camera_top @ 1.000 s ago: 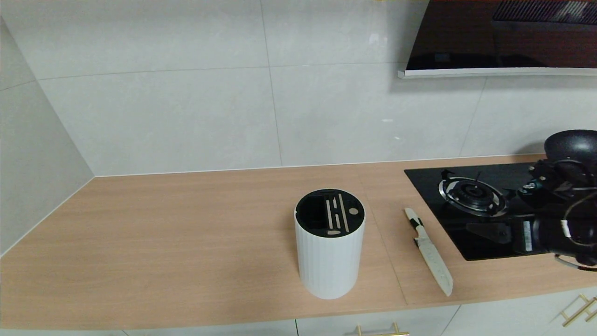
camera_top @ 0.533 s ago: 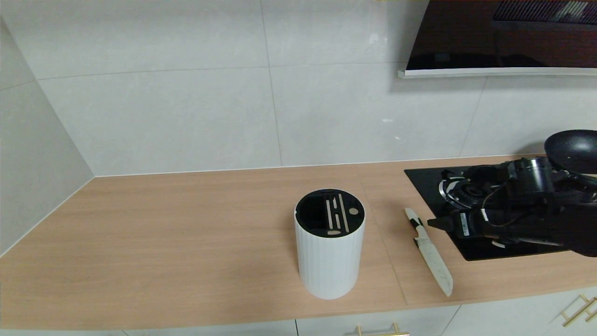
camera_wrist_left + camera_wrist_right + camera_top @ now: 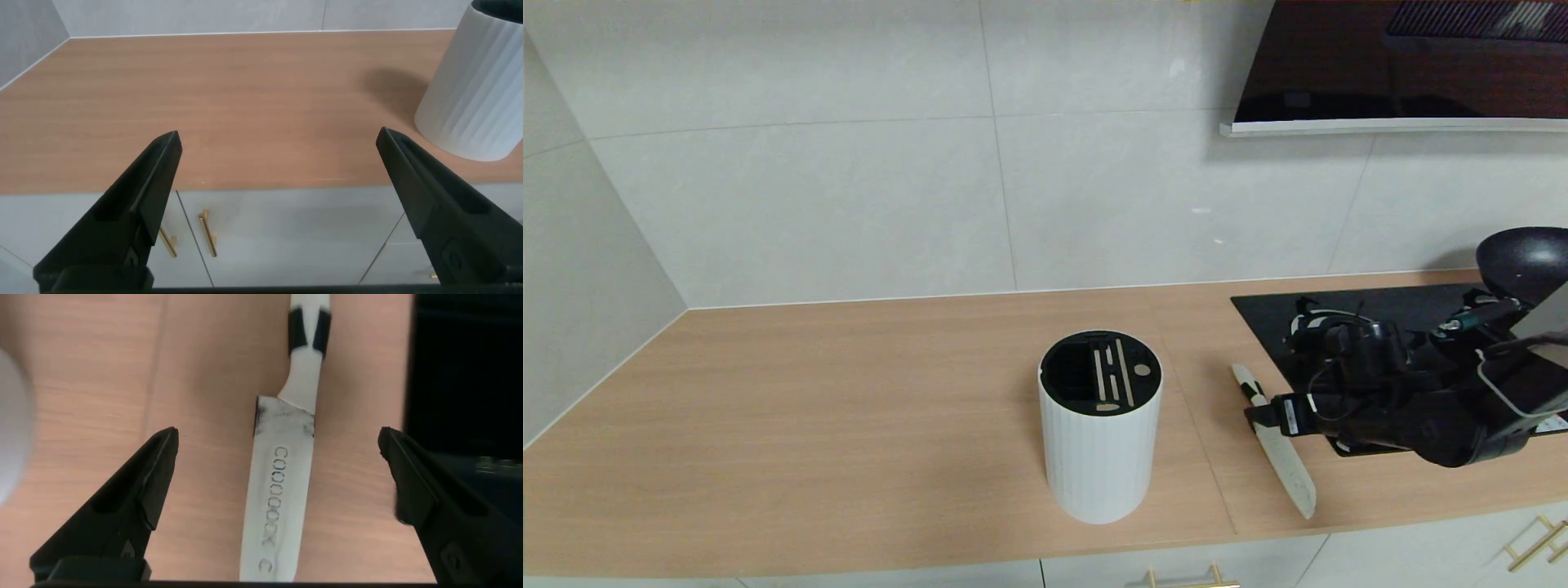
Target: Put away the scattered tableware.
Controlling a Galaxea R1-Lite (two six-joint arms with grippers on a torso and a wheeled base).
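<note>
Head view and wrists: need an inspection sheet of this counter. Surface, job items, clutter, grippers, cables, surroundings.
Surface: light wooden countertop, bare wood around the job's things.
Job's things: white knife with a black-banded handle lies flat between holder and hob. The white ribbed cylindrical holder stands upright, nothing sticking out of its black slotted top.
Clutter: nothing seen.
Grippers: right gripper is open, fingers either side of the knife near the blade's heel; contact cannot be told. Left gripper is open and empty, back in front of the counter, out of the head view.
Cables: black cable loops on the right wrist.
Surroundings: black gas hob with black pan, grey tiled wall, dark range hood, white cabinet fronts.
</note>
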